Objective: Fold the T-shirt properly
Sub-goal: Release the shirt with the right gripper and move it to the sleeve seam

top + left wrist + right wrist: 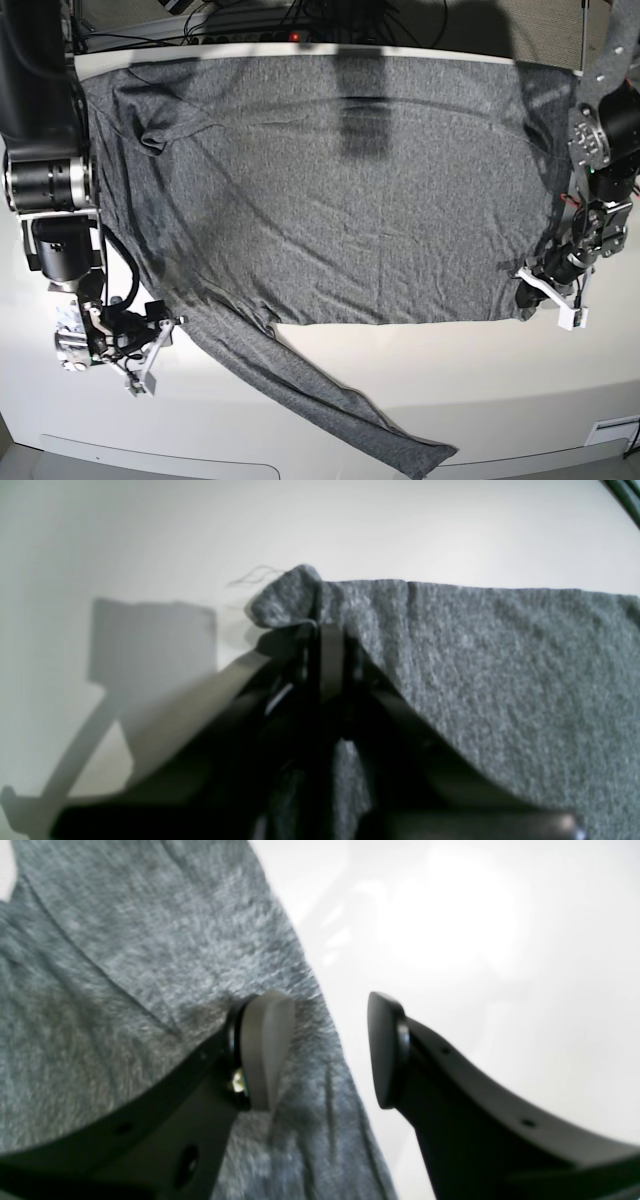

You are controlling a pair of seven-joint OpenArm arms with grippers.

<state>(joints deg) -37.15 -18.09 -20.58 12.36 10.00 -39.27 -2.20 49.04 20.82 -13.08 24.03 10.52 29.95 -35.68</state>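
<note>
Now my left gripper (327, 645) pinches the shirt (340, 190) hem corner; right gripper (325, 1050) gapes at the sleeve edge, must close before folding

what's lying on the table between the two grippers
Base view: only the heather-grey long-sleeved T-shirt, spread flat, spans from the open right gripper to the shut left gripper.

- The T-shirt (330, 190) covers most of the worktop (500, 390), from the far edge to the middle.
- One sleeve (330, 405) runs slantwise across the near strip, splitting its bare room.
- Bare worktop lies right of that sleeve, along the near edge.
- The left hand (530, 288) blocks the hem's corner; the right hand (150, 345) stands at the sleeve's outer edge.
- Cables (250, 20) crowd the far side.
</note>
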